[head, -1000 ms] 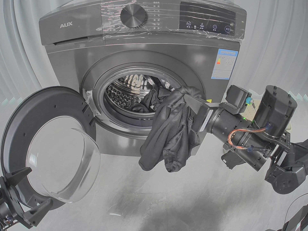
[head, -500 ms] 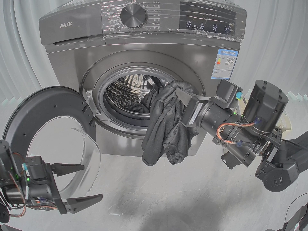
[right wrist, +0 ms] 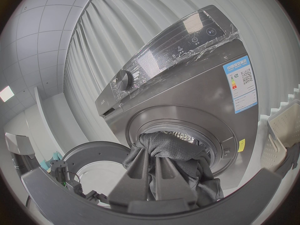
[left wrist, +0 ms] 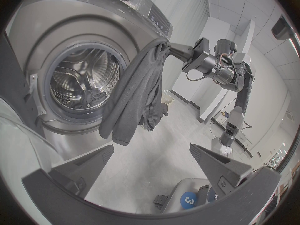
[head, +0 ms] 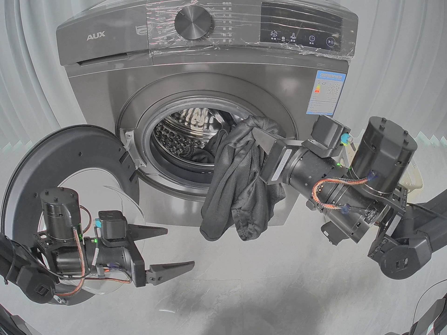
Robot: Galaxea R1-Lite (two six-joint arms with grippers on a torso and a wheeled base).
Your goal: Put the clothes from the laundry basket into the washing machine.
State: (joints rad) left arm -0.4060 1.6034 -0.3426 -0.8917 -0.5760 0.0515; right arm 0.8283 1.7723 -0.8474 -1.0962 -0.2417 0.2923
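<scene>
Right gripper (head: 255,133) clamped tight on dark garment (head: 237,182), at 3 o'clock of washing machine (head: 116,84) opening; cloth hangs down outside the drum | left gripper (head: 179,248) spread wide, holding nothing, at 7 o'clock from opening, just before the open door (head: 60,150)

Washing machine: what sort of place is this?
Probably a laundry test room: a grey front-loading washing machine, film on its panel, pale pleated curtains behind, a cream perforated laundry basket beside it.
</scene>
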